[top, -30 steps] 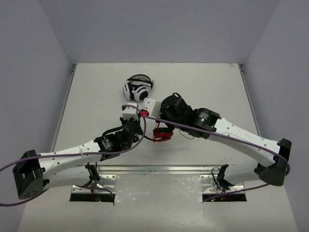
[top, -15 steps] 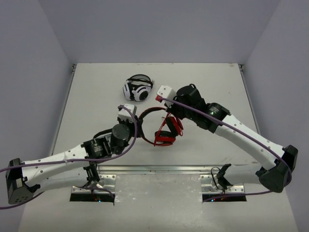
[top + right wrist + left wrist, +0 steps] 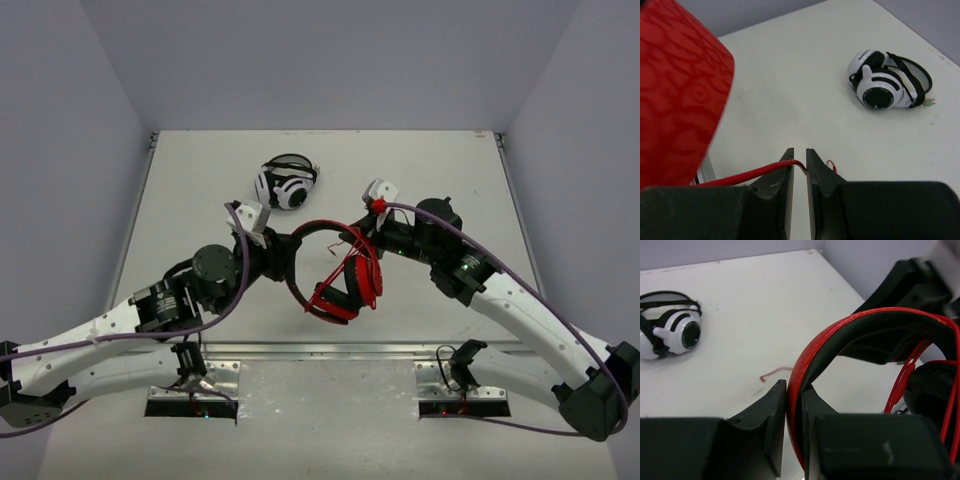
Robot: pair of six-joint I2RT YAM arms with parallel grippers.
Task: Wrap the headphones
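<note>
The red headphones (image 3: 345,285) hang above the table's middle between both arms. My left gripper (image 3: 287,256) is shut on the red headband with its black inner side (image 3: 807,360), which runs between the two fingers (image 3: 765,410). My right gripper (image 3: 352,238) is slightly open around the thin red cable (image 3: 752,173), which enters between the fingertips (image 3: 785,165) from the left. A red patterned ear cup (image 3: 675,95) fills that view's left side. Cable loops (image 3: 905,377) hang over the black ear pad. A loose cable end (image 3: 774,372) hangs in the air.
White-and-black headphones (image 3: 285,183) lie on the table behind the grippers; they also show in the left wrist view (image 3: 671,330) and the right wrist view (image 3: 885,82). A metal strip (image 3: 320,350) runs along the near table edge.
The red headphones have been lifted and now hang between the arms, headband arched up. My right gripper has turned in place with the cable; my left gripper has risen holding the headband.
</note>
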